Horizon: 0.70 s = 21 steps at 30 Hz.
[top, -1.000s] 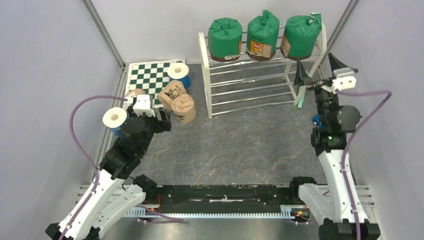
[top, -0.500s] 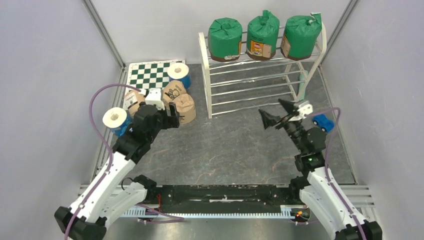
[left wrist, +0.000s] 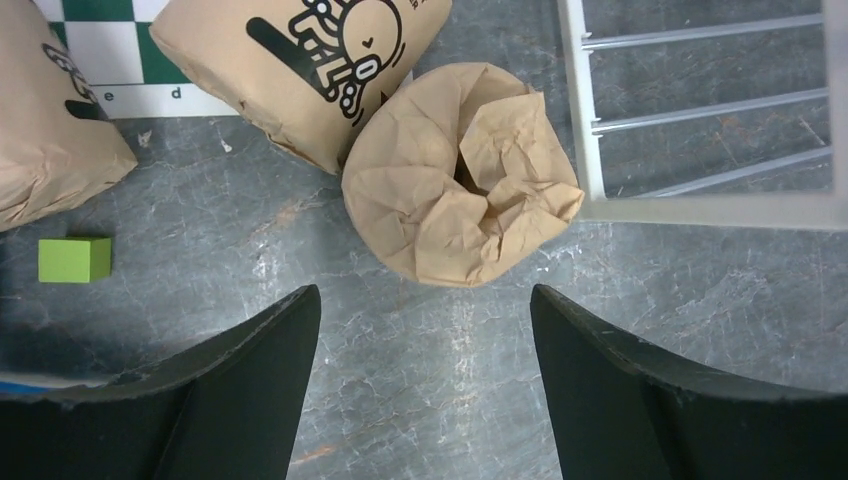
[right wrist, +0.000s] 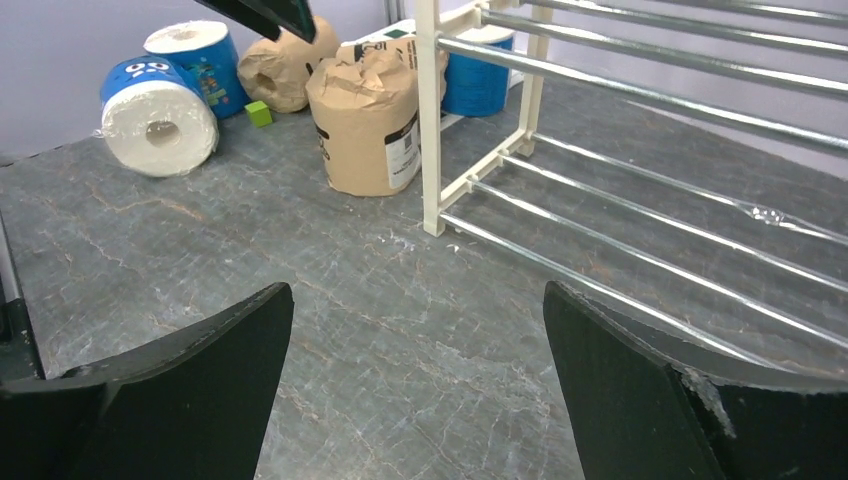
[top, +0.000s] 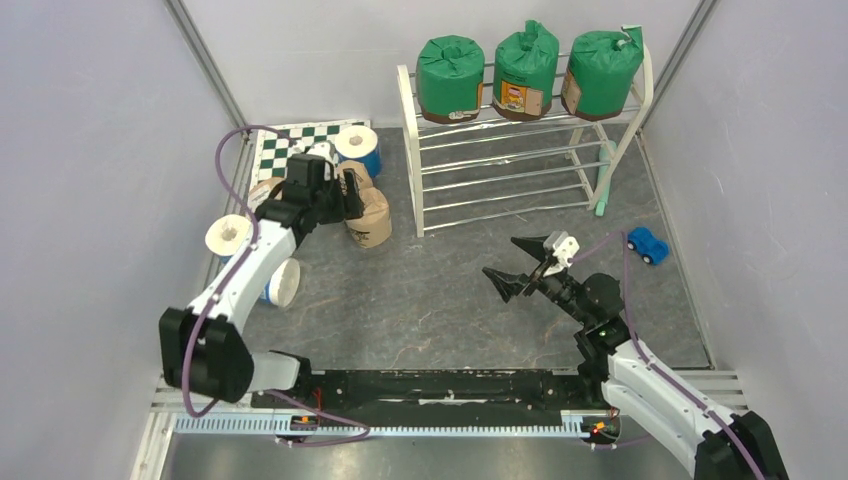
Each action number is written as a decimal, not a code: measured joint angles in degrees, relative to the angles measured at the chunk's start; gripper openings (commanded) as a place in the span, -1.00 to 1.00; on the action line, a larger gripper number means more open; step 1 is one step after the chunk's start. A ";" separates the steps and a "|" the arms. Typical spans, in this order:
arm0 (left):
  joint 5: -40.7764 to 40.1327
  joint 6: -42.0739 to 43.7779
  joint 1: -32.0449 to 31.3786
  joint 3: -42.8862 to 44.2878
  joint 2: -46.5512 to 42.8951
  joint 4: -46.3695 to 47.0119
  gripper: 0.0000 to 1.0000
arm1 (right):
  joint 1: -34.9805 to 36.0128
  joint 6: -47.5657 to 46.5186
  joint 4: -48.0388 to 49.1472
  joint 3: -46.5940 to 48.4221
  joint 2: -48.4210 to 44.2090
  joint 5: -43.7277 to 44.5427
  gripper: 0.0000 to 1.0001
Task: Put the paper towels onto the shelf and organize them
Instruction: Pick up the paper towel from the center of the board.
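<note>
Three green-wrapped rolls stand on the top tier of the white shelf. A tan roll stands upright just left of the shelf, also in the left wrist view and the right wrist view. Two more tan rolls lie behind it. Blue-and-white rolls: one on the chessboard mat, one upright, one on its side. My left gripper is open and empty over the tan rolls. My right gripper is open, empty, low over mid-table.
A green-and-white chessboard mat lies at the back left. A small green cube sits on the floor by the tan rolls. A blue toy car lies right of the shelf. Grey walls close both sides.
My left arm has reached forward over the tan rolls, uncovering a blue-and-white roll on its side. My right arm has drawn back from the shelf's right end to mid-table, pointing left.
</note>
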 measured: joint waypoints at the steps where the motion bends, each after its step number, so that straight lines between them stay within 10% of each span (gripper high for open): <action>1: 0.04 0.00 0.13 1.14 1.62 -0.26 0.65 | 0.24 -0.33 0.15 -0.07 -0.31 -0.22 0.96; 21: -0.22 1.14 0.74 14.25 25.73 -4.57 0.06 | 0.85 -0.87 2.69 -1.42 -1.79 -1.79 0.96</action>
